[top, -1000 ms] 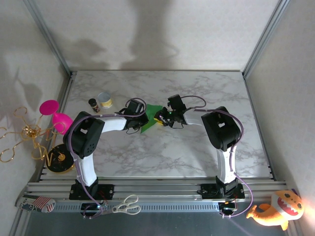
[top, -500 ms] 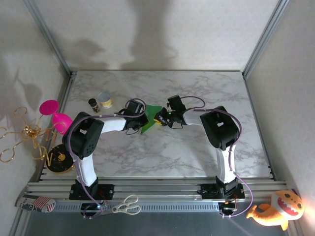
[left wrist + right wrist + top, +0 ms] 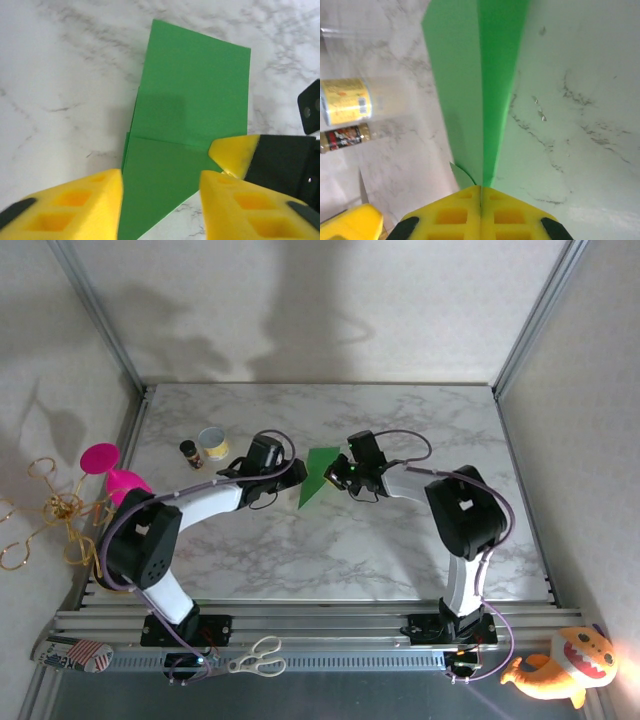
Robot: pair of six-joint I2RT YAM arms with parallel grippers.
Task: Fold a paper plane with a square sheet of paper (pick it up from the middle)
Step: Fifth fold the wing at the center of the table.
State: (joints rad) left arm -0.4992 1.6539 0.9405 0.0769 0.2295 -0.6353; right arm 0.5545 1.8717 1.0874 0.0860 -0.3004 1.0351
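Grip swaps sides
Left gripper (image 3: 160, 182) now open, off the green paper (image 3: 318, 476); right gripper (image 3: 480, 192) now pinches its fold.

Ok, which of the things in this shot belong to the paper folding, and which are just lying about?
Part of the job: green paper, partly folded, pinched at its fold by the shut right gripper; left gripper, open over it.
Lying about: can, small dark bottle, pink plastic pieces, gold wire tangle, scissors, plush toy.
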